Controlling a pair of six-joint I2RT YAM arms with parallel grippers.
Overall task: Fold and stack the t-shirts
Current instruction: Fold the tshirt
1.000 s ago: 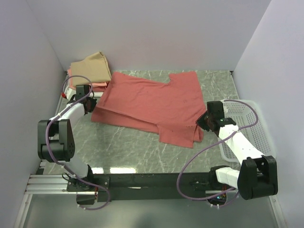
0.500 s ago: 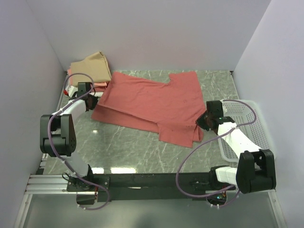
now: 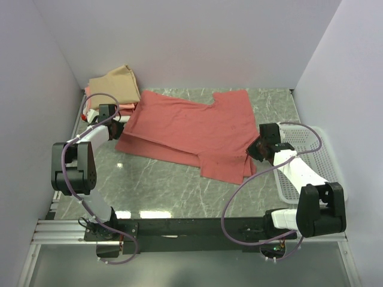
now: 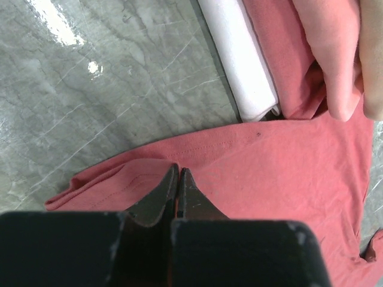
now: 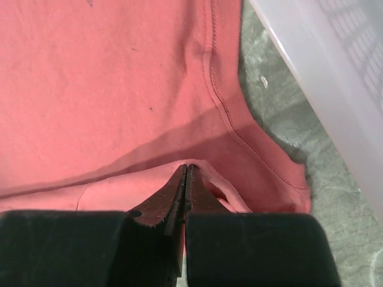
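Now, mid-fold: left gripper (image 4: 178, 171) and right gripper (image 5: 187, 167) each seem pinched tight on the salmon-red t-shirt (image 3: 191, 128); next, open both, let go of it.

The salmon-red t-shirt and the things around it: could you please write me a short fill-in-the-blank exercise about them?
1. The left claw is ___ on the salmon-red t-shirt.
2. The white basket stands on the robot's ___ side.
3. The folded shirt on top at the far left is ___ in colour.

Missing words: shut; right; tan.
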